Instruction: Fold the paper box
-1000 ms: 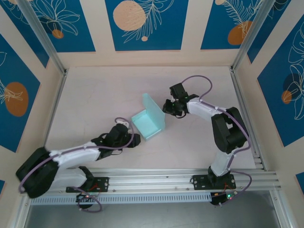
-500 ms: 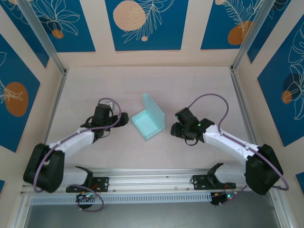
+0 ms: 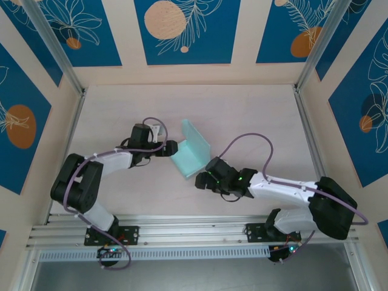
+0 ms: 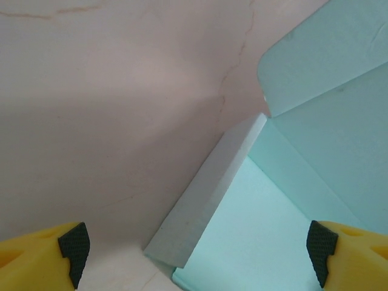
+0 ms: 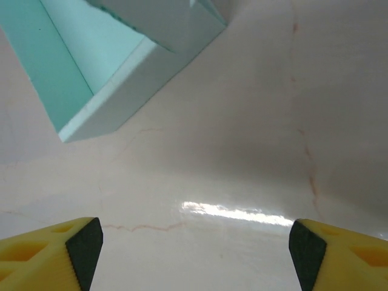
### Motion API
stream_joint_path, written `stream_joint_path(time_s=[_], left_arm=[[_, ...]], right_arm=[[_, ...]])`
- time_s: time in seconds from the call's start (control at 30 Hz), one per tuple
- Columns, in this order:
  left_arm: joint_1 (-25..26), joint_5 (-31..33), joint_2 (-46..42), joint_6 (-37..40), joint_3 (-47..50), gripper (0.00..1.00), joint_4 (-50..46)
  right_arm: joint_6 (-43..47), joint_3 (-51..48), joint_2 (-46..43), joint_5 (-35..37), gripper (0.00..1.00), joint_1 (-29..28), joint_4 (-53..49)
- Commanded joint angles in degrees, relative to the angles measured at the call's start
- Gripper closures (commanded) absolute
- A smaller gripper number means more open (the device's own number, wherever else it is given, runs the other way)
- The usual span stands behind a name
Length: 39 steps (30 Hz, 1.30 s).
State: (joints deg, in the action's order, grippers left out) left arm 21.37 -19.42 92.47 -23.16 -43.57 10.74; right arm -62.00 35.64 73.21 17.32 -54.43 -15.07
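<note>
Box sits mid-table, a shallow mint tray with its lid standing along the far-right side, not yet folded down. Nearest the bases, the right gripper, a second ago up behind the lid, has swung round to the tray's near corner, its jaws now spread wide and empty just short of the card. Farther in, the left gripper has left the near-left edge for the tray's left wall, jaws equally wide and empty. Both arms appear to be regrouping, with turning the box square the likely next step.
</note>
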Motion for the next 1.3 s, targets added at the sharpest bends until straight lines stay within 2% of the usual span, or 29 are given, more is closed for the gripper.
stream_joint_path(time_s=[0.0,0.23,0.6,1.0,1.1,1.27], left_arm=[[-0.4,-4.4,1.8,2.5,-2.1,0.07,1.8],[-0.1,-7.9,4.4,2.2,-3.4,0.11,3.1],[1.7,-8.8,3.8,0.0,0.0,0.15,5.1],[9.0,-2.5,-3.4,-8.5,9.9,0.15,11.3],[9.9,-0.2,-7.0,-9.4,10.9,0.14,9.9],[9.9,6.5,-15.8,-8.4,11.0,0.1,2.1]], right_arm=[[-0.8,3.1,3.2,-1.2,0.16,-0.4,6.6],[1.8,8.4,9.7,-1.4,0.15,1.6,7.7],[7.7,13.8,15.9,-6.6,0.15,8.4,8.9],[16.6,20.2,21.4,-13.3,0.15,19.1,5.1],[17.1,19.9,20.8,-13.9,0.15,20.4,4.3],[18.0,17.9,17.9,-12.6,0.15,21.3,2.5]])
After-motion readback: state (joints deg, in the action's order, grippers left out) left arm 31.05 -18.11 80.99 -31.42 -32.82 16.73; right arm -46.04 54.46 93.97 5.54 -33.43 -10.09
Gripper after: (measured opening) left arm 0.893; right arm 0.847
